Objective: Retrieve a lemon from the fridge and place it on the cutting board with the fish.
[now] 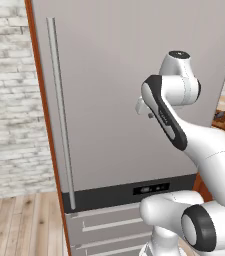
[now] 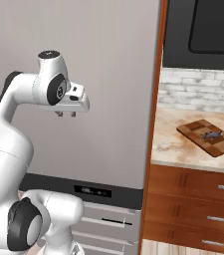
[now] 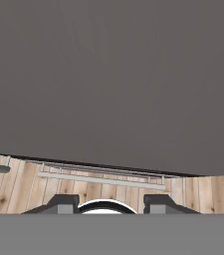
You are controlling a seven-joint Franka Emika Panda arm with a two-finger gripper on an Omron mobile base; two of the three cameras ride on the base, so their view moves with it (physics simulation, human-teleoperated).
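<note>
Fridge (image 1: 124, 90): tall grey appliance, door closed; it takes most of the left base view and the left part of the right base view.
Fridge handle (image 1: 60, 110): long silver vertical bar on the left side of the door, well apart from the end effector.
Display strip (image 1: 151, 189): dark band below the door, with small light marks in it.
Lower drawers (image 1: 109, 225): grey, under the display strip, each with a horizontal silver handle; closed.
End effector (image 2: 66, 114): it hangs in front of the fridge door at middle height and points down; the two short fingers (image 3: 63, 203) stand with a gap between them and nothing is in the gap. It touches nothing. In the hand view the finger tips rise at the bottom, above them the wooden floor (image 3: 14, 189) and the grey front of the fridge.
Arm (image 1: 204, 150): white with dark joints, bent at the elbow before the right half of the door.
Cutting board (image 2: 208, 136): brown checkered wooden board, flat on the surface to the right of the fridge.
Fish (image 2: 211, 134): small dark grey, it lies on the cutting board near its middle.
Surface (image 2: 173, 144): light marbled counter top, brown drawers with silver handles beneath.
Microwave (image 2: 213, 27): black, above the surface, at the upper right.
Wall (image 1: 9, 100): pale brick, left of the fridge.
Lemon: I cannot tell where it is; the fridge door is closed.
</note>
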